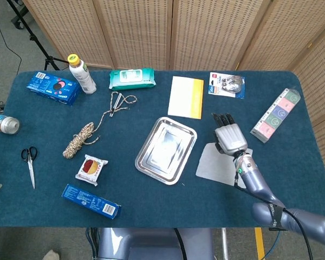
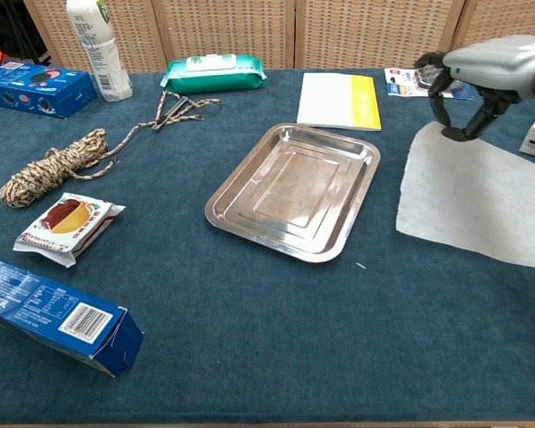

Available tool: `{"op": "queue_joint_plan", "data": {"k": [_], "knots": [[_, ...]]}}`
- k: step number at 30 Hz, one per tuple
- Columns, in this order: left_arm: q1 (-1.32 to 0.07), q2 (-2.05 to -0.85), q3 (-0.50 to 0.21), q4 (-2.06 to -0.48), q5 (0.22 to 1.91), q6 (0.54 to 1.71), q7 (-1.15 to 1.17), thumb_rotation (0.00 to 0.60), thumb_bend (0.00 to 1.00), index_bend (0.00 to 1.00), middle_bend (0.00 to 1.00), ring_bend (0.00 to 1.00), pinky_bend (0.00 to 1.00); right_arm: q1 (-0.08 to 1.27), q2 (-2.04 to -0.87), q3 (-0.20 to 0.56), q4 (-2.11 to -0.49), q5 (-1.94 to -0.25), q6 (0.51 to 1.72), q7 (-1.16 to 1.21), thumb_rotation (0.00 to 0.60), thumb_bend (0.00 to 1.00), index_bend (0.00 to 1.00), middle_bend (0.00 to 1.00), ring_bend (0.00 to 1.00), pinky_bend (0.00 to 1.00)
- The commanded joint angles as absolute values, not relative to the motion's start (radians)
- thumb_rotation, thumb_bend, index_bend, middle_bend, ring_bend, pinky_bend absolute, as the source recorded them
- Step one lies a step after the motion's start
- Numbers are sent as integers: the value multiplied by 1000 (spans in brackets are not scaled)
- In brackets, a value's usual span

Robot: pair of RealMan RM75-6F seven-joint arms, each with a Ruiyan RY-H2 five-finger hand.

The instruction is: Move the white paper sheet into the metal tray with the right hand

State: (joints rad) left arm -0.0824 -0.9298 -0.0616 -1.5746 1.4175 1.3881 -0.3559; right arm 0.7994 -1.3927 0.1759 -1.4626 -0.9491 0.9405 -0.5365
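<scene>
— Right hand [image 2: 477, 85] first: what is it doing?

— Its fingertips [image 2: 453, 134] hold up the far edge of the white paper sheet [image 2: 473, 196], fingers curled over the top.

— And where is the sheet?

— Lifted by its far edge above the blue table [image 2: 276, 348], just beside the metal tray [image 2: 294, 192], its near-left edge close to the tray's right rim but not over it. None of it is inside yet.

— So what could go wrong?

— Mostly the rim. If the sheet is carried too low, I'd expect its leading edge to catch against the raised rim and crumple or fold under (thin paper has no stiffness to climb a lip). The fingertips could also slip off, leaving the sheet behind.

— Anything else?

— A hard push might shove the tray itself along the cloth toward the yellow-edged notebook [image 2: 341, 100]. Keeping the edge lifted looks safer, but that needs a real pinch.

— The left hand?

— Not visible in either view.
</scene>
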Motion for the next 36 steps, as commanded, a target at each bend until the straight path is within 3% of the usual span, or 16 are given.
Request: {"op": "queue_joint_plan", "data": {"k": [1, 16, 23, 30, 36], "knots": [[-79, -925, -61, -1567, 1423, 1392, -378, 600, 0, 0, 0, 0, 0, 858, -1452, 191, -1456, -1003, 981, -624, 600, 613, 692, 0, 0, 0], [-73, -915, -54, -1537, 1448, 1404, -451, 600, 0, 0, 0, 0, 0, 1026, -1725, 133, -1158, -1256, 974, -792, 600, 620, 705, 0, 0, 0], [-79, -914, -54, -1528, 1446, 1392, -466, 600, 0, 0, 0, 0, 0, 1056, -1773, 70, -1030, -1411, 980, -716, 600, 597, 707, 0, 0, 0], [-88, -914, -56, -1528, 1437, 1375, -460, 600, 0, 0, 0, 0, 0, 1116, -1810, -40, -890, -1659, 1034, -597, 600, 566, 707, 0, 0, 5], [-87, -914, -55, -1533, 1437, 1377, -454, 600, 0, 0, 0, 0, 0, 1144, -1856, -52, -808, -1726, 1034, -574, 600, 543, 707, 0, 0, 12]]}}
